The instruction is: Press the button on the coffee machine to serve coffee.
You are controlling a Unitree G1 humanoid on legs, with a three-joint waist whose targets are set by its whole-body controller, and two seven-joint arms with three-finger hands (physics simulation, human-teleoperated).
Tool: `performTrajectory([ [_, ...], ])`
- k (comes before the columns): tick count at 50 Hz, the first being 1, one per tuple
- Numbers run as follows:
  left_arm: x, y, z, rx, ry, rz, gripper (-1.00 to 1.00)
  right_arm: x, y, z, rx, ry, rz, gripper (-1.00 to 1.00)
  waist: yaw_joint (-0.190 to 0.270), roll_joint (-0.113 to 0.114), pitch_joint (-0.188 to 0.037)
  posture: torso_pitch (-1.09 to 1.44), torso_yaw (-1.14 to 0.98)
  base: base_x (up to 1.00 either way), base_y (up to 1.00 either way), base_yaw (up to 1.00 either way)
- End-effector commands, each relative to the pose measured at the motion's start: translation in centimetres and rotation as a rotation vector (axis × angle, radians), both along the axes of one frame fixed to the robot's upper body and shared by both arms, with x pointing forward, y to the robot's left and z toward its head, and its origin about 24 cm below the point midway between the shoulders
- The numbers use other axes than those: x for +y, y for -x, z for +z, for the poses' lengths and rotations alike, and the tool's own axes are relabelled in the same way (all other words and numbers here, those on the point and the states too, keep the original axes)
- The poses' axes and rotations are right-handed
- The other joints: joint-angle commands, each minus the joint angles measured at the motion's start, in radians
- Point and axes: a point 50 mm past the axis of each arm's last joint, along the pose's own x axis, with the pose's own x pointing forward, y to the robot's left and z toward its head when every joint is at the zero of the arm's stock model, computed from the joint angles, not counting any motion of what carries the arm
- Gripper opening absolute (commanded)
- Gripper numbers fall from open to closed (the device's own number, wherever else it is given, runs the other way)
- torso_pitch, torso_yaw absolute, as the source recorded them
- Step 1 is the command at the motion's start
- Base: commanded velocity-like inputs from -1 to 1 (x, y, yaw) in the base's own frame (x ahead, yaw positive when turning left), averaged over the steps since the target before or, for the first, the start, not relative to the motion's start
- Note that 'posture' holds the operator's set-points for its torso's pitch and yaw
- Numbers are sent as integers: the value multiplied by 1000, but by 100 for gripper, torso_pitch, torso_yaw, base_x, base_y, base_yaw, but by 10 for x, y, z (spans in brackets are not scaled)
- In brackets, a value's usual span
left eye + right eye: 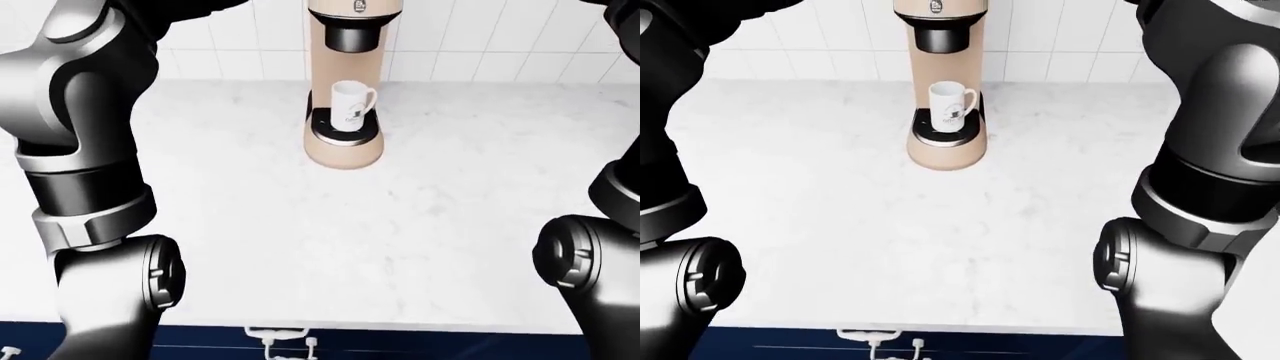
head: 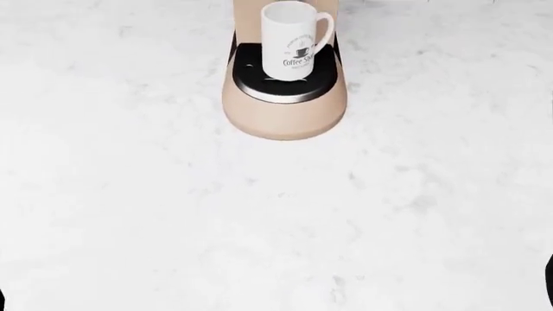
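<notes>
At 12 o'clock on tabletop (image 1: 250, 210): tan coffee machine (image 1: 345, 146)
Mug (image 1: 352, 106): upright on its drip tray
Hands: out of sight, grip unknowable; only both arms show

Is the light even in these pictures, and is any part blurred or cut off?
Head view: flat, even light, almost no shadow on the counter; the mug print is sharp; the machine is cut off at the top. Eye views: the arms fill the sides, dark, with soft highlights; the mug print is too small to read; both hands are out of frame.
</notes>
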Motion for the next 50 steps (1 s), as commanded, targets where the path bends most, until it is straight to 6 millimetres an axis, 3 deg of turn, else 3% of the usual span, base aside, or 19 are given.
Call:
performTrajectory([
  [1, 0, 10, 20, -94, 2, -1, 100, 0, 10, 14, -80, -3, -1, 100, 0, 0, -33, -13, 0, 0, 0, 0],
  [15, 0, 12, 21, -97, 3, -6, 100, 0, 11, 15, -83, -2, 0, 100, -9, -5, -137, -27, 0, 0, 0, 0],
  [25, 0, 11, 21, -97, 2, -6, 100, 1, 10, 16, -81, 0, 2, 100, -4, 0, -186, -37, 0, 0, 0, 0],
  [36, 0, 11, 20, -95, 1, -7, 100, 2, 9, 14, -79, -1, 4, 100, 1, 4, -272, -48, 0, 0, 0, 0],
  [50, -1, 9, 16, -92, -2, -8, 100, 1, 8, 11, -75, -4, 6, 100, 8, 2, -334, -62, 0, 0, 0, 0],
])
